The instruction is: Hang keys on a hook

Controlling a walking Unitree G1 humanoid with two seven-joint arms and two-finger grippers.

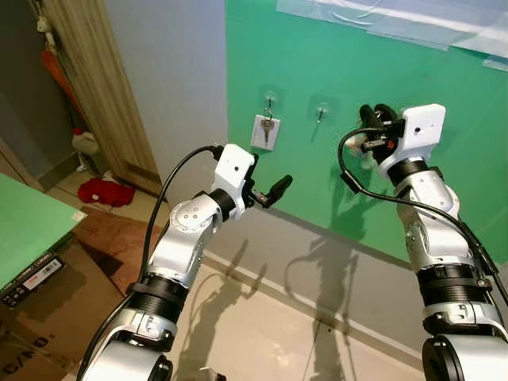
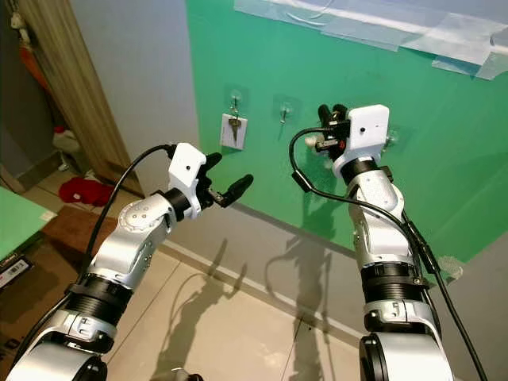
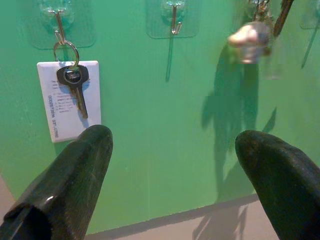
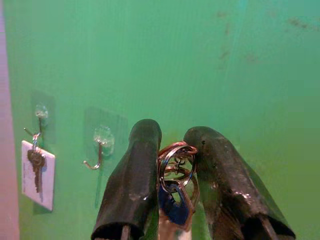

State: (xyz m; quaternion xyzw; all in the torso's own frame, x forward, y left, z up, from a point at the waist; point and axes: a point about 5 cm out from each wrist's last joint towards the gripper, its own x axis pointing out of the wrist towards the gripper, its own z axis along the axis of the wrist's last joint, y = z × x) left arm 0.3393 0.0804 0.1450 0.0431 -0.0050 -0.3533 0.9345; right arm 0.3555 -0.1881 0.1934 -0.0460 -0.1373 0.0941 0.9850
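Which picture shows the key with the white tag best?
The left wrist view: the key with the white tag hangs large and sharp on its hook. Both eye views and the right wrist view show it small.

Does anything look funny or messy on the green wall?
A bit. Clear plastic sheeting taped along the top of the green wall looks wrinkled and crooked. Otherwise things look tidy: one key with a white tag hangs straight on its hook, and the next hook is bare.
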